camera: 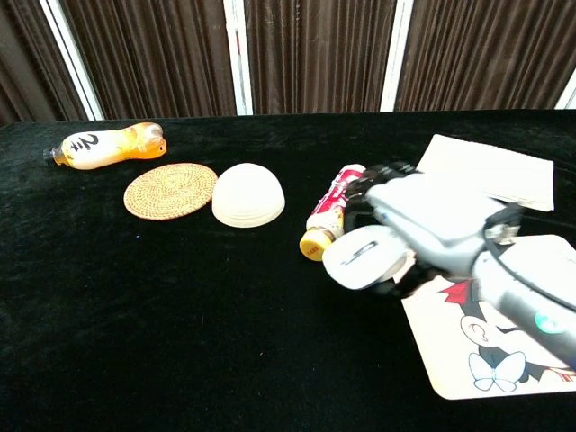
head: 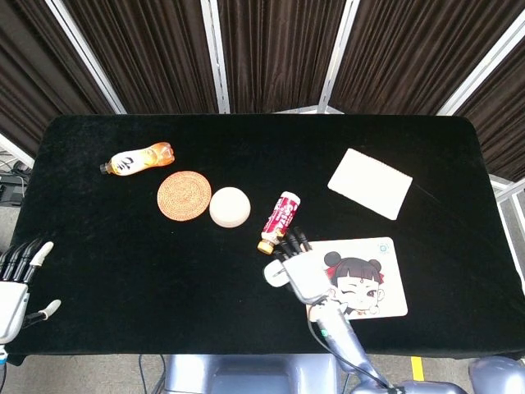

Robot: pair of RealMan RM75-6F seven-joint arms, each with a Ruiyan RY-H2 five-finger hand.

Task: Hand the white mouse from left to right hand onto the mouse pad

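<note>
At the left edge of the mouse pad [head: 365, 279]: white mouse [camera: 362, 259] grasped in right hand [head: 305, 275] fingers, lifted off worktop [head: 123, 238], pad just rightward; left hand [head: 15, 283] released, fingers apart, well apart at near-left corner

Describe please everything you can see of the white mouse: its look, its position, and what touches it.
The white mouse is a smooth, glossy white shell that looks like plastic, with a small dark slot on top, probably the wheel. The right hand holds it from its right side, dark fingers curled around its sides, so much of it is covered. In the chest view it appears lifted and tilted. It is at the left edge of the mouse pad, near the yellow cap of the lying red bottle but apart from it.
</note>
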